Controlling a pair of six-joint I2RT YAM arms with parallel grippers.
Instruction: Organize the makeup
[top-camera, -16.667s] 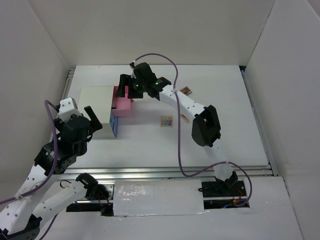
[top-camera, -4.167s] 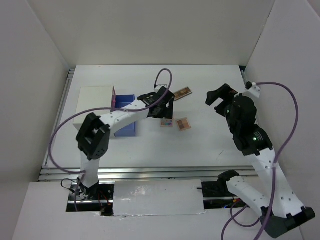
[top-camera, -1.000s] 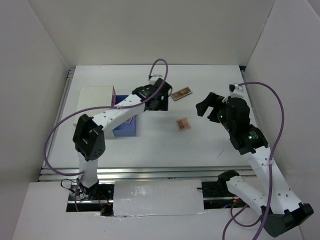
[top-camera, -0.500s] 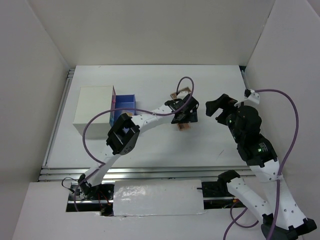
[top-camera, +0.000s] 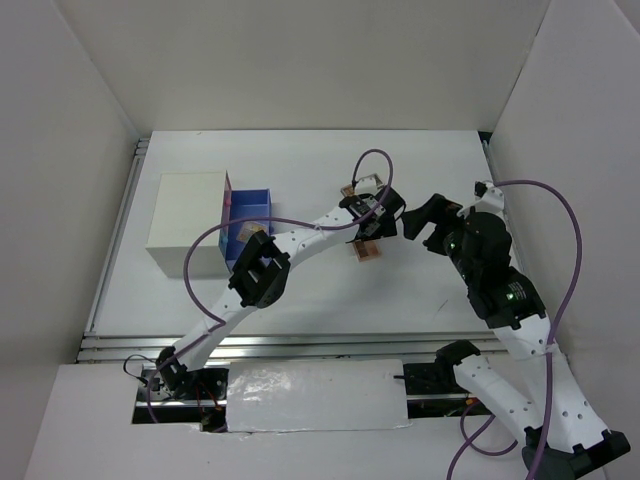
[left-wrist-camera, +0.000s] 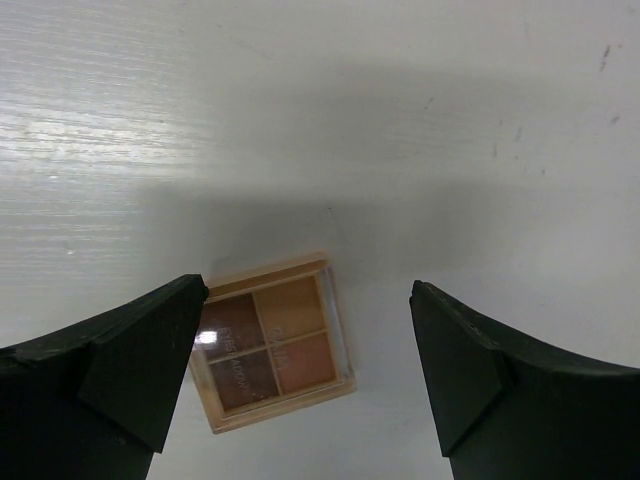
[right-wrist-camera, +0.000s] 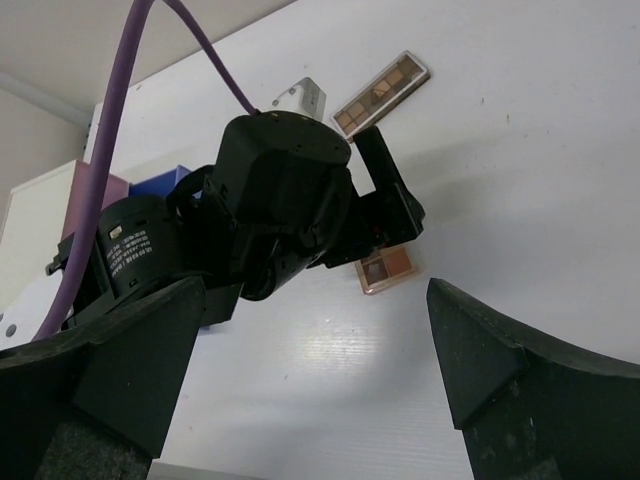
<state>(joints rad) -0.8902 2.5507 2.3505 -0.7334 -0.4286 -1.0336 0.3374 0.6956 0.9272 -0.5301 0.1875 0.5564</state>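
We see the peach eyeshadow palette (left-wrist-camera: 272, 340) lying flat on the white table (top-camera: 330, 300), near its middle and a little askew. It has a pale orange frame around four pans, two dark brown and two in ochre and terracotta. It sits in the shadow of the left gripper (left-wrist-camera: 308, 295), whose two black fingers stand wide apart, one on each side of it. The palette lies nearer one finger than the other. From the wrist view the fingers seem to be above the palette and clear of it. We cannot be sure they are not touching its edge, since the overhead view hides that spot under the wrist. Nothing is clamped.

Farther back on the table lies the long brown palette (right-wrist-camera: 381, 93), flat, well apart from the peach one and partly hidden behind the left wrist.

The right gripper (top-camera: 422, 218) hangs just to the right of the left one. Its jaws are spread fully and empty, and its camera looks across at the left wrist and the peach palette beneath.

The left arm stretches from its base across the table to the centre. At the left side stands the white box (top-camera: 185, 225) with its blue drawer (top-camera: 250, 205) pulled out toward the middle. A purple cable (top-camera: 560, 215) loops over the right arm.
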